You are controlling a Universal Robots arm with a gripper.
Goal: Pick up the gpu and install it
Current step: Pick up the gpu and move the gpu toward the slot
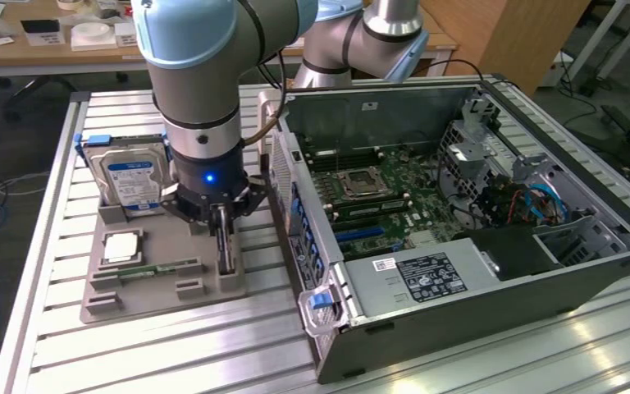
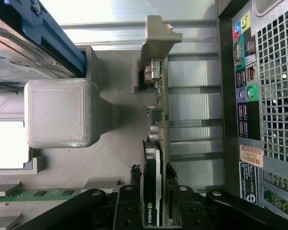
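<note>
The gpu (image 1: 225, 250) is a thin dark card standing on its edge in a slot of the grey holder tray (image 1: 167, 295) on the table, to the exterior view's left of the open computer case (image 1: 458, 222). My gripper (image 1: 223, 223) has come straight down over the card's top edge. In the wrist view the gpu (image 2: 156, 120) runs lengthwise between my fingers, its metal bracket end held by the holder's post (image 2: 156, 43). My gripper (image 2: 152, 168) has one fingertip pressed on each face of the card.
The tray also carries a blue-labelled hard drive (image 1: 131, 176), a processor chip (image 1: 124, 245) and a green memory stick (image 1: 145, 268). The case lies on its side with the motherboard (image 1: 376, 193) exposed. Its perforated rear panel (image 2: 273, 96) stands close beside the card.
</note>
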